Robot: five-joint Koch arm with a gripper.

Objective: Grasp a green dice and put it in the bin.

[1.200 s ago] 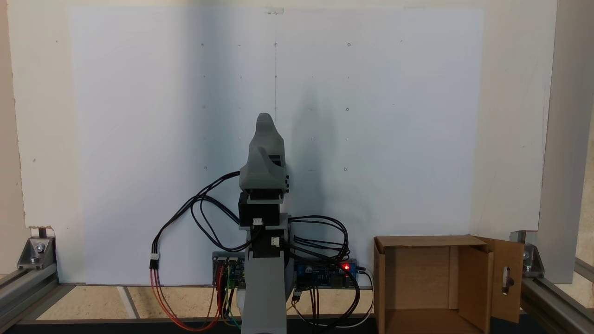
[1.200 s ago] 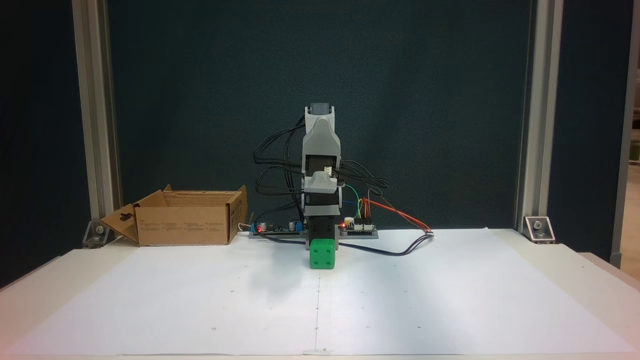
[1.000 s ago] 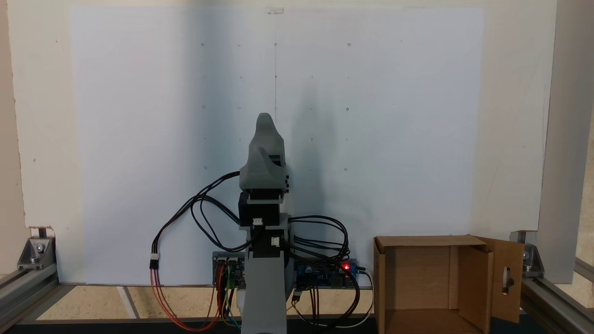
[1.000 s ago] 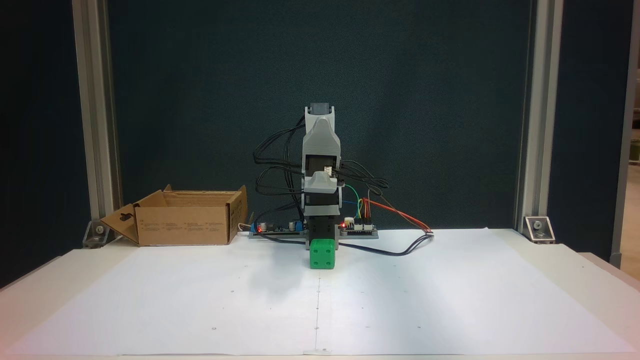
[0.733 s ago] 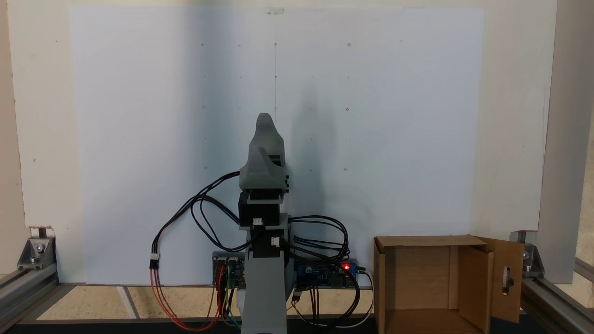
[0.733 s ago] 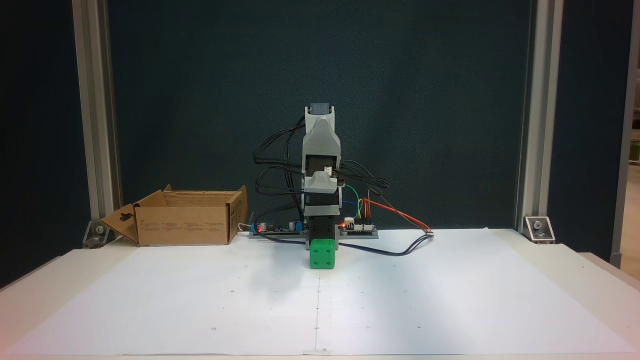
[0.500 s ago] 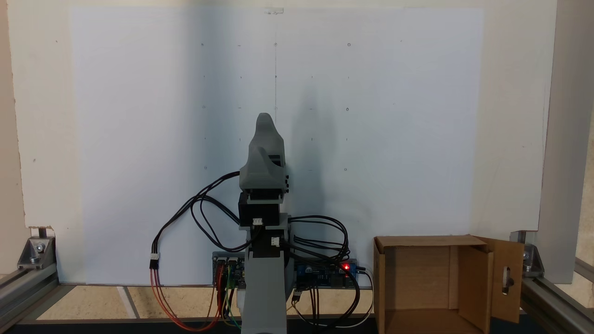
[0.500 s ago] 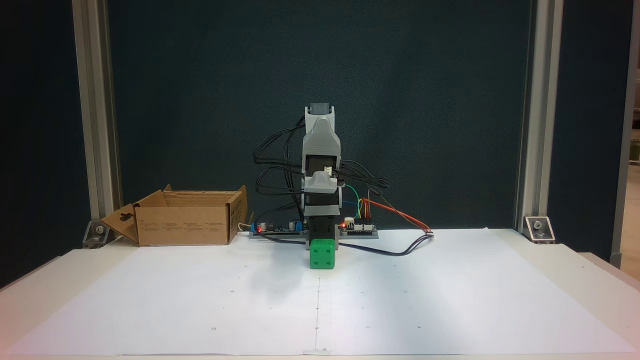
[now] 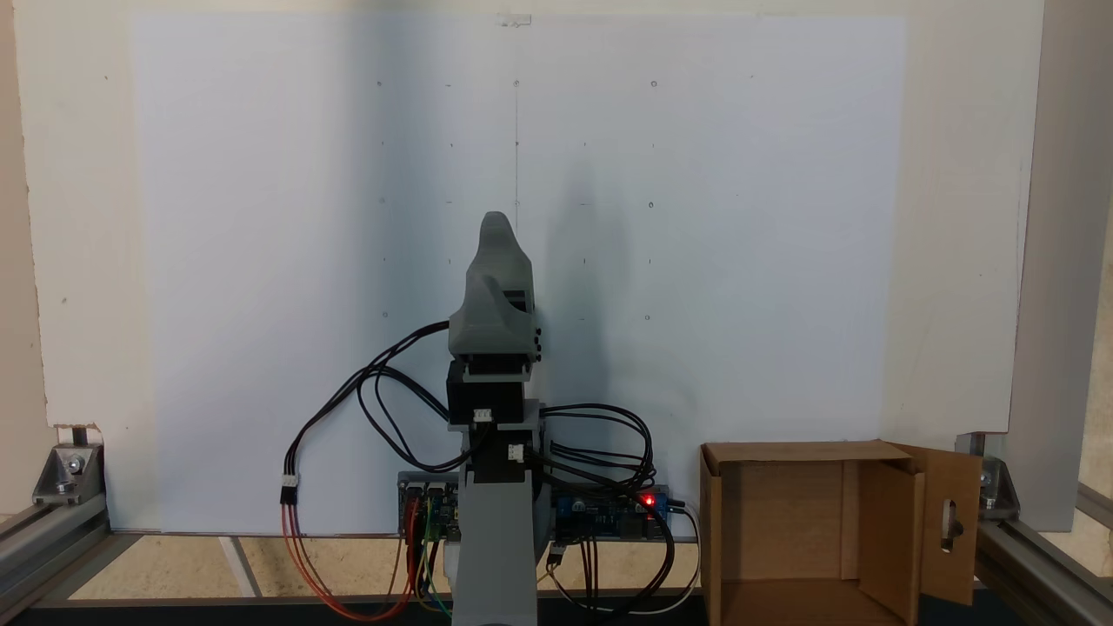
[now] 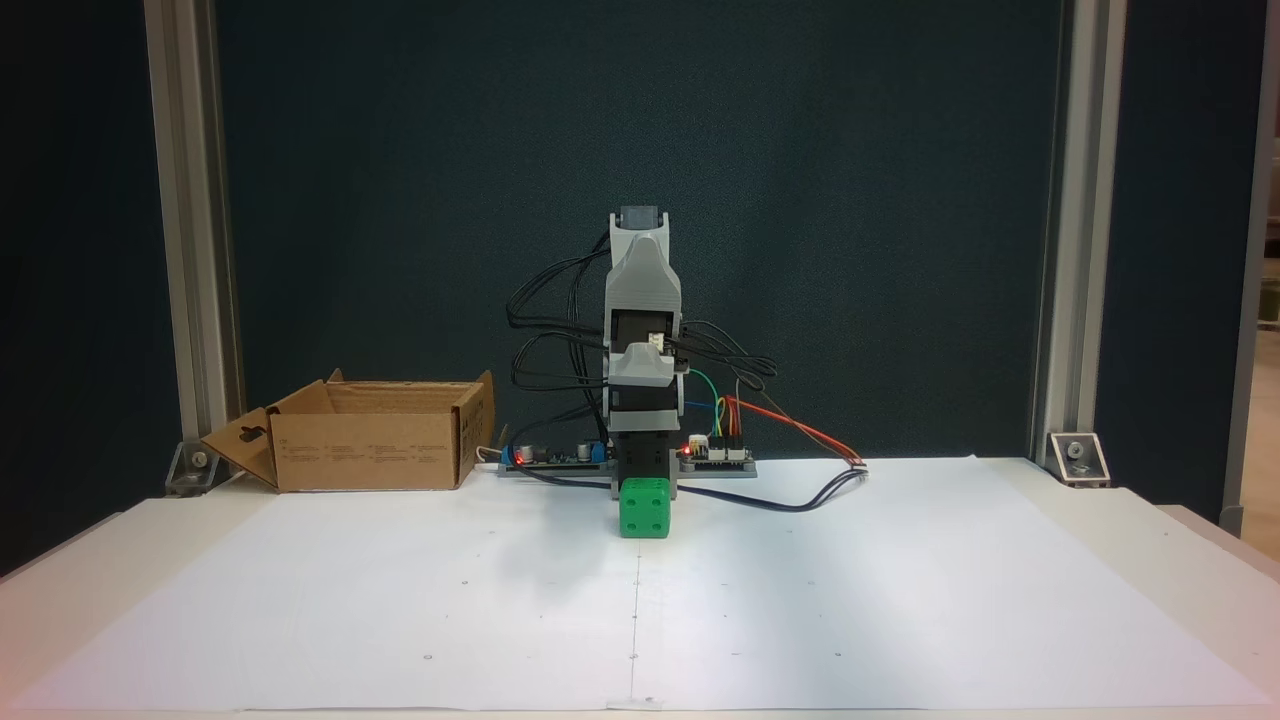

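Observation:
The green dice (image 10: 644, 508) rests on the white paper right in front of the arm's base, a face with several dark pips turned to the camera. The folded arm holds its grey gripper (image 9: 497, 221) out over that spot and covers the dice from above. Seen from the front, the gripper (image 10: 645, 364) hangs well above the dice, apart from it. Two grey tips show, one above the other with a gap between, so the jaws stand open. The bin (image 9: 783, 452), a brown cardboard box with a slotted flap, stands beside the base; in the front view the bin (image 10: 370, 450) is at the left.
A white paper sheet (image 10: 800, 600) with small marks covers the table. Circuit boards (image 10: 715, 455) and looping cables (image 9: 365, 391) lie around the arm's base. Aluminium frame posts (image 10: 1065, 250) stand at the table's corners.

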